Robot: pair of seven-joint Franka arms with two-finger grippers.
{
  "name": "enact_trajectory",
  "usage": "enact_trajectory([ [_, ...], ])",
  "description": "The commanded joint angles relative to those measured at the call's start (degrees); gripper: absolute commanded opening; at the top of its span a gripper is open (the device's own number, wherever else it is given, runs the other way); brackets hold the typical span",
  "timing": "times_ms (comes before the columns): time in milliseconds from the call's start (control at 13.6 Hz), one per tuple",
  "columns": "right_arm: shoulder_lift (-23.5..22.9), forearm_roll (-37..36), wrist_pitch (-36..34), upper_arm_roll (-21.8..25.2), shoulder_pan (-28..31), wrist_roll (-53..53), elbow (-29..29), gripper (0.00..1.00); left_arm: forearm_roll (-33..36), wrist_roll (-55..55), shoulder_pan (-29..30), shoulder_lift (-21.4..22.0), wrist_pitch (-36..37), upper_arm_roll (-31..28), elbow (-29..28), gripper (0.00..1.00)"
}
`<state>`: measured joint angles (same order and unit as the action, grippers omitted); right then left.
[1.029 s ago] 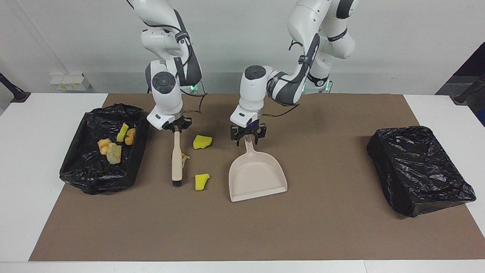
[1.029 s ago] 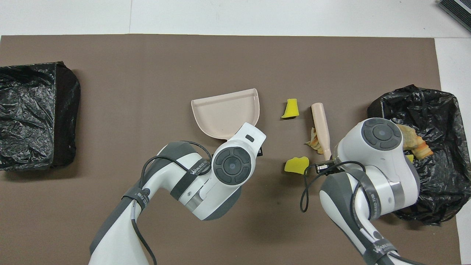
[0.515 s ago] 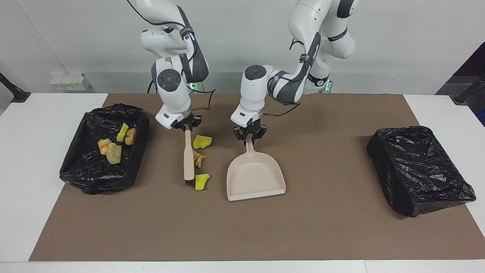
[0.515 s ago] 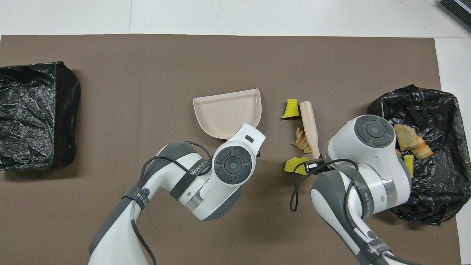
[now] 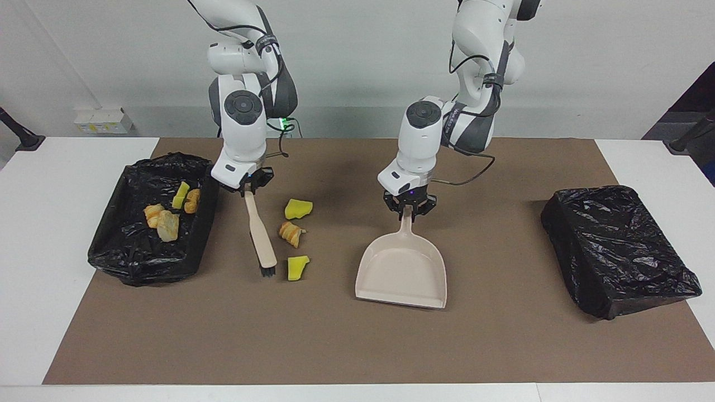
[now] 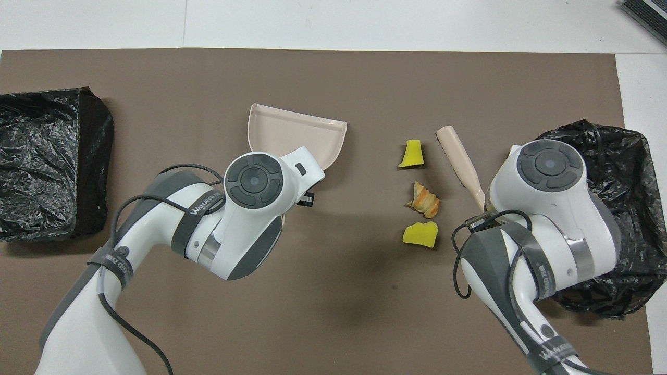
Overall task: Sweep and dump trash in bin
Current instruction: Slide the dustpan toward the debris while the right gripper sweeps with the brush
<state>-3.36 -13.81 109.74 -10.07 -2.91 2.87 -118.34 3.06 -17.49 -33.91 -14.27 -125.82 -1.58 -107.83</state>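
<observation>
i've got the right gripper (image 5: 246,188) clamped on the brush (image 5: 261,239), the left gripper (image 5: 408,209) on the dustpan (image 5: 403,274) handle — three scraps (image 5: 293,233) (two yellow, one orange) lie between them on the mat.

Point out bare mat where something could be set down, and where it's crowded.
Free: the brown mat between the beige plastic dustpan and the empty black-bagged bin, and the strip farthest from the robots. Crowded: between the beige-handled brush and the dustpan, where three scraps lie.
</observation>
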Motion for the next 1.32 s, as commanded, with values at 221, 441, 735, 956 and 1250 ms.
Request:
enact_trajectory([
  [221,-5.9,1.0,0.8,-0.6,-4.1,-1.3,1.3,0.0,-0.6,37.1,5.7,0.4,5.5,0.3,0.3,0.0],
  [441,-5.3,11.1,-0.5,-0.6,-6.6,-2.2,1.1,0.0,-1.3,43.4,7.0,0.4,6.3,0.4,0.3,0.0],
  [735,0.0,12.6,-5.9,-0.3,-6.0,-9.1,2.2,0.0,-1.1,59.5,7.1,0.7,10.3,0.3,0.3,0.0],
  [956,0.6,5.1,-5.0,-0.4,-2.0,-7.5,0.7,0.0,-0.9,60.6,6.5,1.5,12.8,0.3,-0.6,0.0],
  [1250,-3.8,4.0,-2.8,-0.6,-3.9,-8.0,0.0,0.0,-0.6,65.2,5.4,2.1,13.8,0.7,-1.2,0.0],
])
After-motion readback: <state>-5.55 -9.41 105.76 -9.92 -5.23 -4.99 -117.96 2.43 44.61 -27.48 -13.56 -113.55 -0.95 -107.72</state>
